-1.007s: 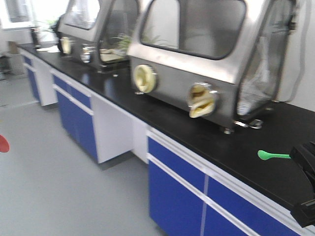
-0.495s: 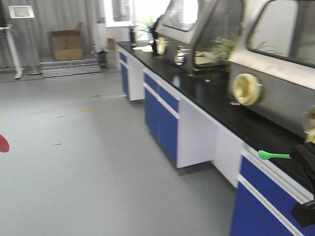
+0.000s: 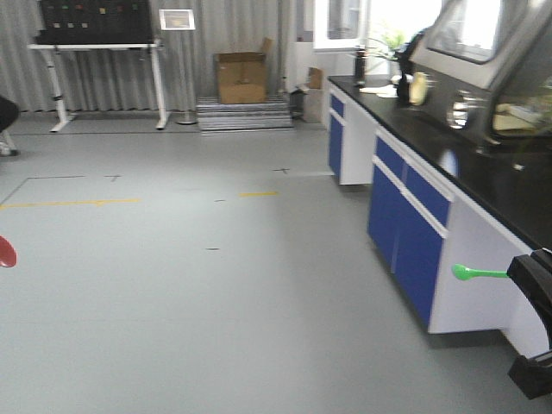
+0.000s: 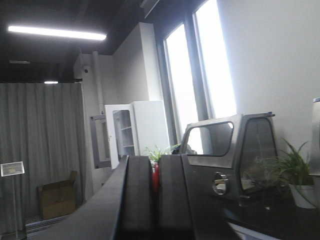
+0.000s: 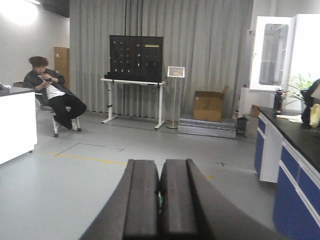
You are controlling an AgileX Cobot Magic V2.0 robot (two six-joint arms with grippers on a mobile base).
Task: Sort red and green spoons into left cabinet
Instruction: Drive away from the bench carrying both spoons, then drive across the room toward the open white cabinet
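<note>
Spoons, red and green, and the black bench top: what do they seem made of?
The thin bright green spoon and bright red spoon look like plastic: even, saturated colour, no metallic glint. The black bench top seems a polished hard slab, perhaps resin or stone; it reflects the light.

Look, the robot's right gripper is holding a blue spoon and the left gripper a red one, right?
Not blue: the right gripper holds a green spoon, as the exterior front-facing view shows. The left gripper does hold a red spoon.
</note>
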